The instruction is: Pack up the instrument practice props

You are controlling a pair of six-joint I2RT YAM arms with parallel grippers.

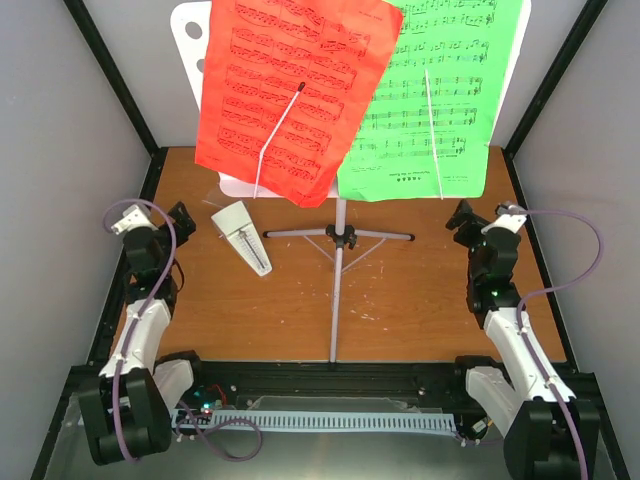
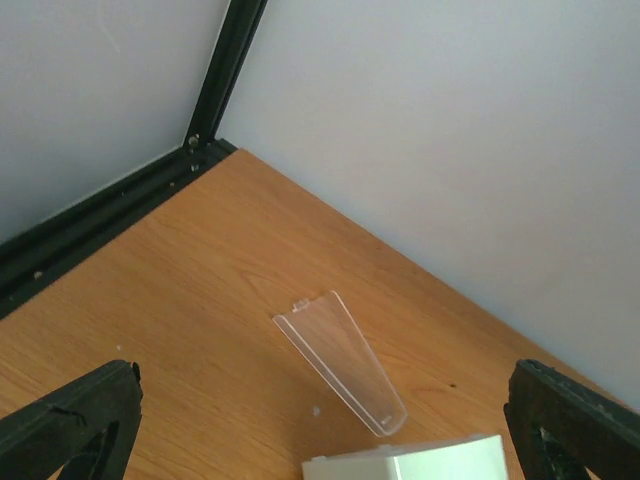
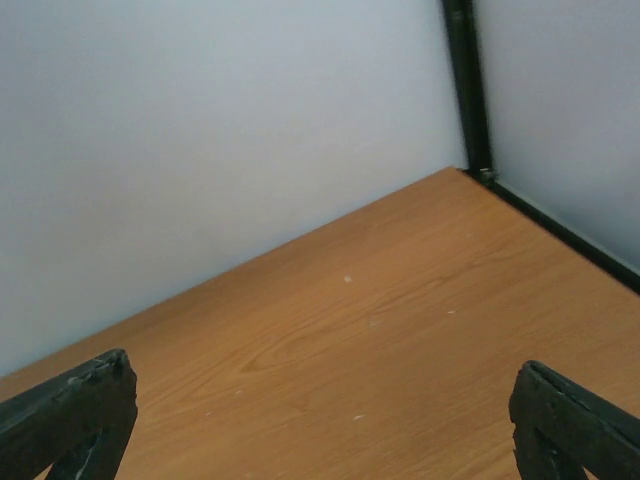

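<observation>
My left gripper (image 1: 181, 216) and right gripper (image 1: 462, 218) are wide apart, empty. I should pinch the white metronome (image 1: 243, 236), middle left, gently by its flat sides.

Bright, even overhead light, faint soft shadows, slightly hazy wrist views, sharper top view.

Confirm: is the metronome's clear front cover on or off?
Off. The clear cover lies flat on the table beside the metronome, whose pendulum shows.
</observation>
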